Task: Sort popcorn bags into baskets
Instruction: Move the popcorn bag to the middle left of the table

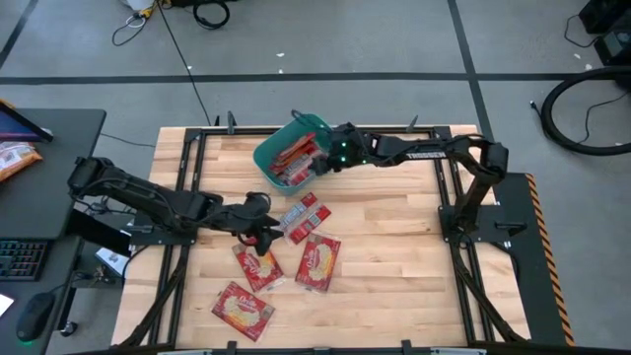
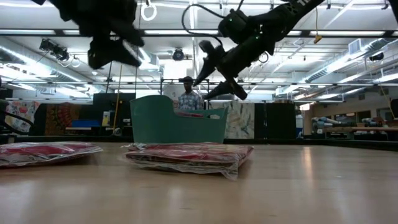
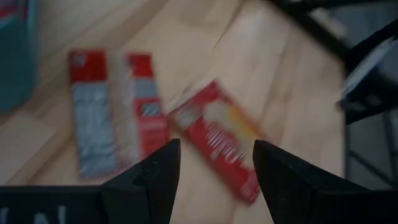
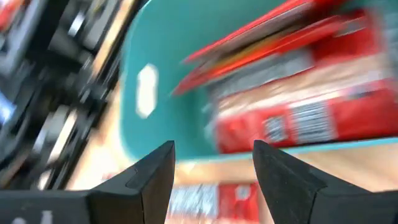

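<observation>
The teal basket [image 1: 268, 158] stands at the table's far middle, with several red popcorn bags [image 1: 294, 158] lying in it. My right gripper [image 1: 328, 163] hovers open over the basket's right rim; in the right wrist view its fingers [image 4: 214, 180] frame the basket wall [image 4: 161, 74] and the bags inside [image 4: 298, 118]. My left gripper [image 1: 268, 233] is open and empty, raised above the loose bags on the table. Below it lie a bag, back side up, and another red one [image 3: 221, 140]. More bags lie flat nearer the front [image 1: 317, 261] [image 1: 258, 268] [image 1: 242, 308].
An orange-and-white packet [image 1: 15, 158] lies on the dark desk left of the table. A dark metal frame [image 1: 449, 187] runs around the tabletop. Bare wood [image 1: 394, 237] spreads over the table's right half. A person [image 2: 188, 98] stands in the room behind the basket [image 2: 177, 121].
</observation>
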`<state>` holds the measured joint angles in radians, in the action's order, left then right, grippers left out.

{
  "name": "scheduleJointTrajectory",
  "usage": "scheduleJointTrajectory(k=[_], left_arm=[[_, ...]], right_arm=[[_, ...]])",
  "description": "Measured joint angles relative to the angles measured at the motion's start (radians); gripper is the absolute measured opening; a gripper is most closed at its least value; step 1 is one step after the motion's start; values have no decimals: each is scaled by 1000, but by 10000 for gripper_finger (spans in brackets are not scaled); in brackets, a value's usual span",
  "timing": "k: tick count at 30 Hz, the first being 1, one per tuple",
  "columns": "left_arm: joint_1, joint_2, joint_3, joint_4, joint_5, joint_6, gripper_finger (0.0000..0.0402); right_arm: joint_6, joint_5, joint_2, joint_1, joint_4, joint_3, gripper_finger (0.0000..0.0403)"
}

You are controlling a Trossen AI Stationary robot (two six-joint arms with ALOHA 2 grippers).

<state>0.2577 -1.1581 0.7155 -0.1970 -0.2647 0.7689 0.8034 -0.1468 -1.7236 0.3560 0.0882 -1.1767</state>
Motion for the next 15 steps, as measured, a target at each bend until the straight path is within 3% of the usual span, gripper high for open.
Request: scheduleJointTrajectory(k=[5, 15], left_arm=[[0, -9, -1, -115, 22, 8, 205], [31, -20, -1, -304, 184, 54, 205]], right_arm=[[-134, -123, 3, -58, 12, 0, 221], [-272, -92, 3, -220, 122, 0, 221]])
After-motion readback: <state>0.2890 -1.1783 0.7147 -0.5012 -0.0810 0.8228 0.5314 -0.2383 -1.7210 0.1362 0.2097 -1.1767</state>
